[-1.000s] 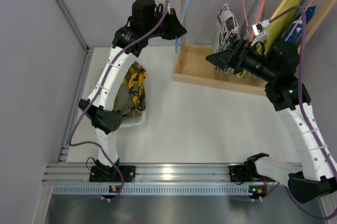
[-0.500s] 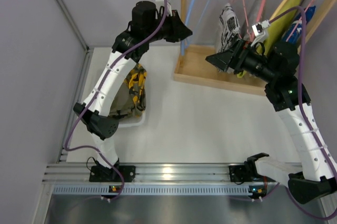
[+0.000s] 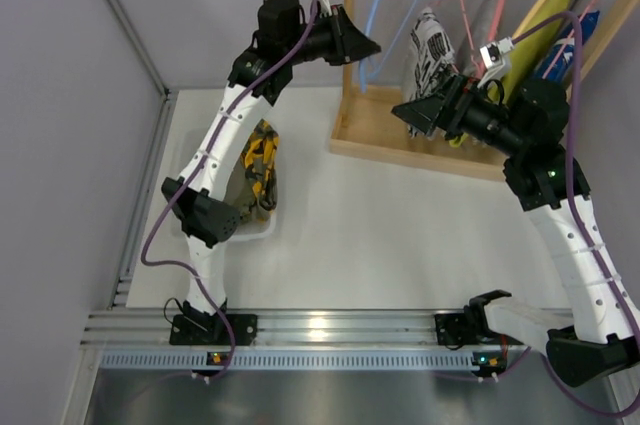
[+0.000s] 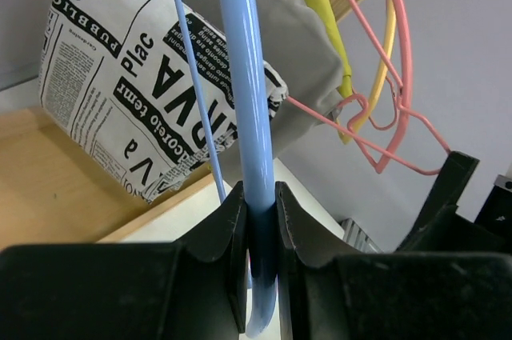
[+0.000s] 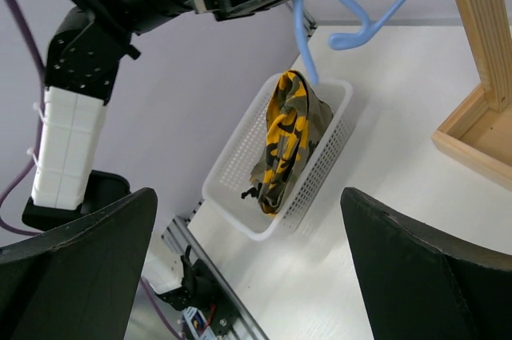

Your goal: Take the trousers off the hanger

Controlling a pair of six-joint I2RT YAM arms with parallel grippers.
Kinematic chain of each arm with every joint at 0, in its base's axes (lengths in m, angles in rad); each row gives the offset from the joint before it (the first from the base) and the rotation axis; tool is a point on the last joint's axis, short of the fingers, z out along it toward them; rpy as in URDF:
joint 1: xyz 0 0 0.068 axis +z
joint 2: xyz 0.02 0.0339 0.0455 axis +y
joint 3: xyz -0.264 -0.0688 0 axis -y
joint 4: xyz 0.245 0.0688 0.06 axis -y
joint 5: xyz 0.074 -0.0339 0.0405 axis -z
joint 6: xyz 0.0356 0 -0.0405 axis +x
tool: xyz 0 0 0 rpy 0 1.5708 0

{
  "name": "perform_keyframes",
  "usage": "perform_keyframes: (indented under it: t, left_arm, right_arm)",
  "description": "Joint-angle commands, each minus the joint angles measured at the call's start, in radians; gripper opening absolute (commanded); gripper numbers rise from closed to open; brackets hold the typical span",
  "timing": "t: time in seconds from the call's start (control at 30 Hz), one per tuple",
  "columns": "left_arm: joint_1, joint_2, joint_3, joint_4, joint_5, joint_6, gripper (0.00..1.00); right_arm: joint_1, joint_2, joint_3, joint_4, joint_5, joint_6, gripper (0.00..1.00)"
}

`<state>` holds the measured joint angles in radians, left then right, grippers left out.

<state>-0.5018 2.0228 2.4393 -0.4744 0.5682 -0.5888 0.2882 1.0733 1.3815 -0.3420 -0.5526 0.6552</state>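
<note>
Yellow-patched olive-and-brown camouflage trousers (image 5: 282,144) lie in a white mesh basket (image 5: 234,162) at nine o'clock, off the thin light-blue plastic hanger (image 4: 240,52). The left gripper (image 4: 260,200) clamps it at twelve o'clock, best rehung clear of pink wire hangers (image 3: 499,3); the right gripper (image 3: 420,113) gapes empty.

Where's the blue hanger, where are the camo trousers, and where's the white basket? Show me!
the hanger (image 4: 242,76), left wrist view, on the middle of its thick blue bar
the trousers (image 5: 282,134), right wrist view, on the middle of the bundle
the basket (image 5: 234,166), right wrist view, on its white mesh side wall
</note>
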Motion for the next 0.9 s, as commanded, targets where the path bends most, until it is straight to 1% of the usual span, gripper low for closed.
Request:
perform_keyframes:
  t: [0.0, 0.33, 0.5, 0.6, 0.67, 0.7, 0.77, 0.8, 0.87]
  left_arm:
    - [0.022, 0.034, 0.056, 0.206, 0.079, -0.091, 0.00]
    - [0.042, 0.093, 0.078, 0.299, 0.052, -0.192, 0.00]
    - [0.046, 0.105, 0.064, 0.303, 0.047, -0.200, 0.00]
    - [0.049, 0.076, 0.021, 0.295, 0.041, -0.192, 0.18]
    - [0.055, 0.057, 0.001, 0.280, 0.033, -0.183, 0.23]
    - [0.060, 0.031, -0.034, 0.277, 0.038, -0.183, 0.31]
    - [0.068, -0.002, -0.078, 0.269, 0.041, -0.174, 0.36]
    - [0.071, -0.040, -0.133, 0.269, 0.041, -0.166, 0.39]
    - [0.075, -0.082, -0.187, 0.270, 0.038, -0.135, 0.48]
  right_arm:
    - [-0.026, -0.026, -0.002, 0.034, -0.015, -0.014, 0.99]
    - [-0.034, -0.022, -0.006, 0.032, -0.020, -0.008, 0.99]
    - [-0.035, -0.021, -0.010, 0.029, -0.018, -0.008, 0.99]
    - [-0.037, -0.021, -0.001, 0.023, -0.015, -0.020, 0.99]
    - [-0.037, -0.026, 0.005, 0.015, -0.010, -0.029, 0.99]
    - [-0.037, -0.026, 0.008, 0.011, -0.007, -0.041, 0.99]
    - [-0.043, -0.024, 0.023, -0.008, -0.010, -0.048, 0.99]
    - [-0.044, -0.024, 0.031, -0.012, -0.013, -0.055, 0.99]
    - [-0.050, -0.024, 0.051, -0.017, -0.009, -0.062, 0.99]
